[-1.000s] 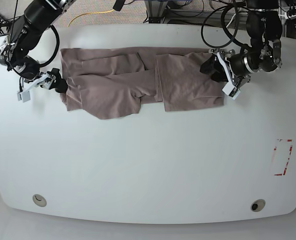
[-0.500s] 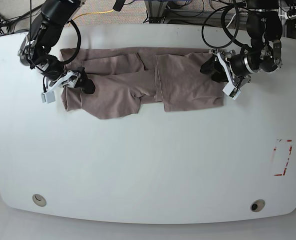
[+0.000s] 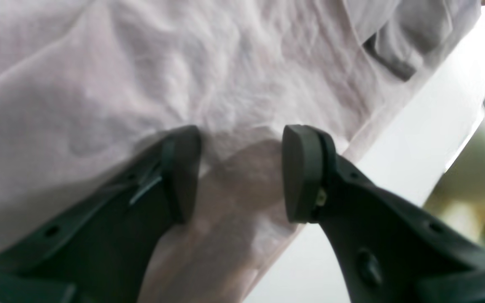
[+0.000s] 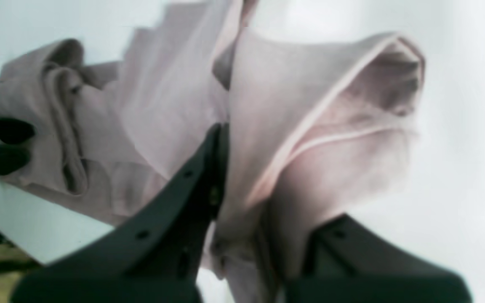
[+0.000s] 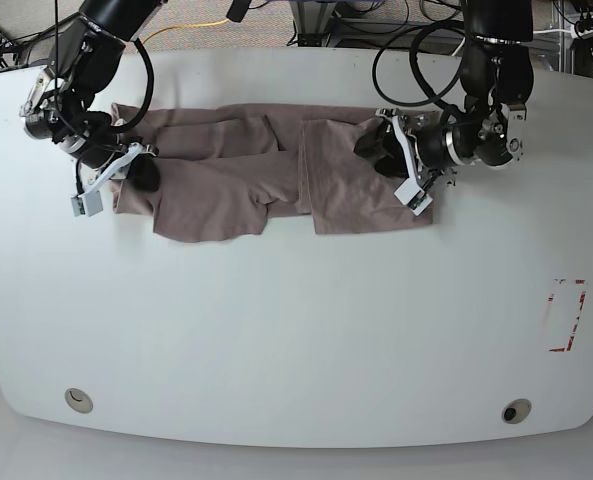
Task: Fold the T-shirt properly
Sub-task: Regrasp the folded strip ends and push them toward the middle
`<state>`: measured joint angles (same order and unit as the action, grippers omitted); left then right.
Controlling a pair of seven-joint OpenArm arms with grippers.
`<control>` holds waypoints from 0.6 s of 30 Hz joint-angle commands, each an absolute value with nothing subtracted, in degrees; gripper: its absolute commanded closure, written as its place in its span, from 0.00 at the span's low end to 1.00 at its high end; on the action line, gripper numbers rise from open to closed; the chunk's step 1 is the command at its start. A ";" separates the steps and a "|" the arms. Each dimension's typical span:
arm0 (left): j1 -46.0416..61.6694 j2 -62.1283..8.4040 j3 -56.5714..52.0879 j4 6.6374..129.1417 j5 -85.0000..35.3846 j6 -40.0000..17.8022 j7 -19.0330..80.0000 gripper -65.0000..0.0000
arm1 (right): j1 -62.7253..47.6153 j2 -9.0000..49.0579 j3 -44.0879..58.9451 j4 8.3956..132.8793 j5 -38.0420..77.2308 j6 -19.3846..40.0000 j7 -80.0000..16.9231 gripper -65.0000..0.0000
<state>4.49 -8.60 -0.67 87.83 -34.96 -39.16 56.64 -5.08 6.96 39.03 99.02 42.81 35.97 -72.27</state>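
The T-shirt [image 5: 276, 175] lies half-folded in a rumpled band; right hand [image 4: 242, 198] pinches its edge, left hand [image 3: 240, 168] straddles cloth, apart.

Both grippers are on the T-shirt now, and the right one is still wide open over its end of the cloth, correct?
Not quite. The right gripper is shut on the T-shirt, with cloth bunched between its jaws in the right wrist view. The left gripper is indeed on the shirt, its jaws apart.
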 commanded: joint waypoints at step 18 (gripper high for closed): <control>6.02 -15.25 -5.67 93.76 -44.09 -40.00 60.97 0.55 | -6.20 9.19 35.65 111.25 43.56 35.65 -72.48 1.00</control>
<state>6.96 -15.03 -5.67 94.43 -42.39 -39.88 63.11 -6.76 8.82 37.32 109.32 41.76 35.73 -73.71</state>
